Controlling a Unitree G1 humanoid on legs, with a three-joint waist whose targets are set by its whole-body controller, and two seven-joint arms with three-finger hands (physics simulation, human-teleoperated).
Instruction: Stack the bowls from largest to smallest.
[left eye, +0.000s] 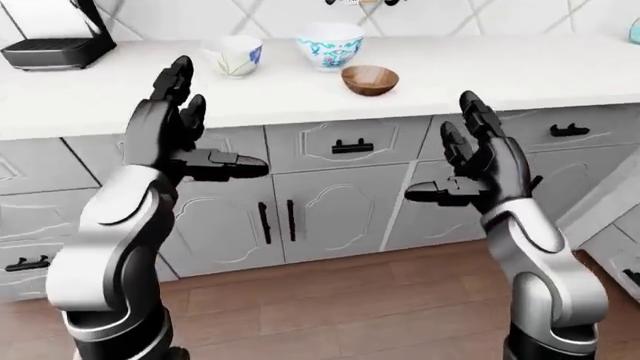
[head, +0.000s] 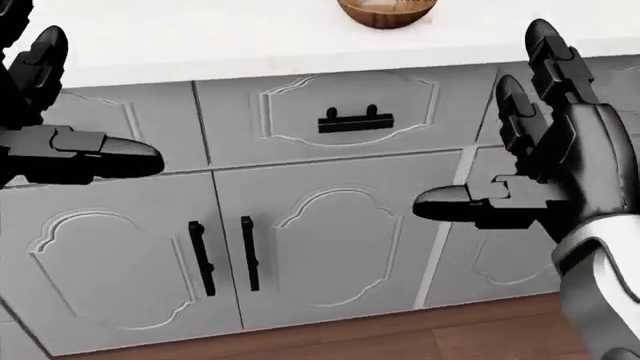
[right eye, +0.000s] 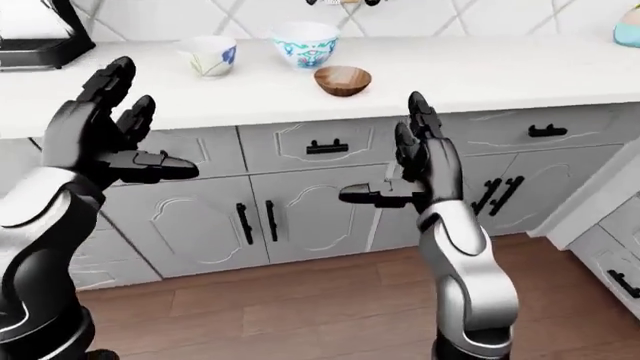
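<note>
Three bowls stand on the white counter (left eye: 520, 75) near the top of the left-eye view. A white bowl with blue and green marks (left eye: 233, 55) is on the left. A larger white bowl with a teal pattern (left eye: 329, 44) is in the middle. A small brown wooden bowl (left eye: 370, 79) sits to its right, nearer the counter edge. My left hand (left eye: 195, 127) is raised, open and empty, in front of the counter edge. My right hand (left eye: 455, 161) is also raised, open and empty, in front of the cabinet doors. Both hands are apart from the bowls.
A black appliance (left eye: 60, 41) stands on the counter at the top left. Grey cabinets with black handles (left eye: 352, 146) run below the counter. A wooden floor (left eye: 330, 307) lies between me and them. Another cabinet (left eye: 620, 225) juts in at the right.
</note>
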